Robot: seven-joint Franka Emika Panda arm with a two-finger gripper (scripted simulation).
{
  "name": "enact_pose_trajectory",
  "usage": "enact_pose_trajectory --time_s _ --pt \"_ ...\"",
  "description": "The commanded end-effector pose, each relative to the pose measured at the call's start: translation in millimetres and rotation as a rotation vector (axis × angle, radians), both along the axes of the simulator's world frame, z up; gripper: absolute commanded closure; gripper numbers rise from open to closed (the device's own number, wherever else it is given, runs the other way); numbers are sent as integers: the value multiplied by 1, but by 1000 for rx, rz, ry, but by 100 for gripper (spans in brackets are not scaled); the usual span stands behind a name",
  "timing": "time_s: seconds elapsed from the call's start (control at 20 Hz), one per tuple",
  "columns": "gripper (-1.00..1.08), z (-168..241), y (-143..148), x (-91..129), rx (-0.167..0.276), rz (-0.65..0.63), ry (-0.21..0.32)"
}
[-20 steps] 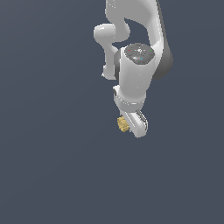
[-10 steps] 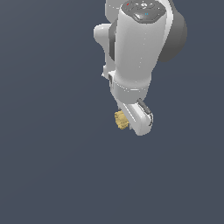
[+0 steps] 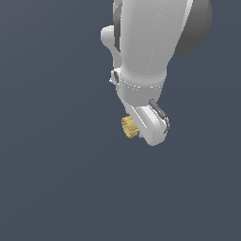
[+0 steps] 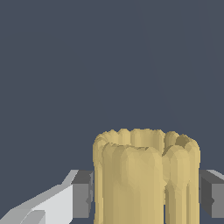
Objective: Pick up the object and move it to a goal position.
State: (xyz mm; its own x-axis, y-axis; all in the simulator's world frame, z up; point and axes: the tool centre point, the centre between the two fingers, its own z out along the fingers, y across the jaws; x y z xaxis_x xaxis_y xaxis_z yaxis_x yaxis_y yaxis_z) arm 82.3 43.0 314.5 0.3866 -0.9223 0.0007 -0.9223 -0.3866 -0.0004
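Note:
The object (image 3: 128, 127) is a small tan-yellow ridged piece. In the exterior view it pokes out at the left side of the white gripper (image 3: 141, 129), held up in the air. In the wrist view the object (image 4: 144, 175) fills the space between the two grey finger pads (image 4: 82, 194), which press on its sides. The gripper (image 4: 146, 194) is shut on it. The arm's white body hides most of the fingers in the exterior view.
A plain dark grey-blue background (image 3: 56, 179) surrounds the arm. The large white arm links (image 3: 150, 42) fill the upper part of the exterior view.
The arm has risen toward the exterior camera and looks much bigger. The object stays held in the gripper and has moved with it.

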Motion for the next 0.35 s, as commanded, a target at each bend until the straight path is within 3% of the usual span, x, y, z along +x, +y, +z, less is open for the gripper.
enact_pose_trajectory --time_s 0.0,0.3 --pt "108 3 0 2 0 0 1" --pt "108 3 0 2 0 0 1"
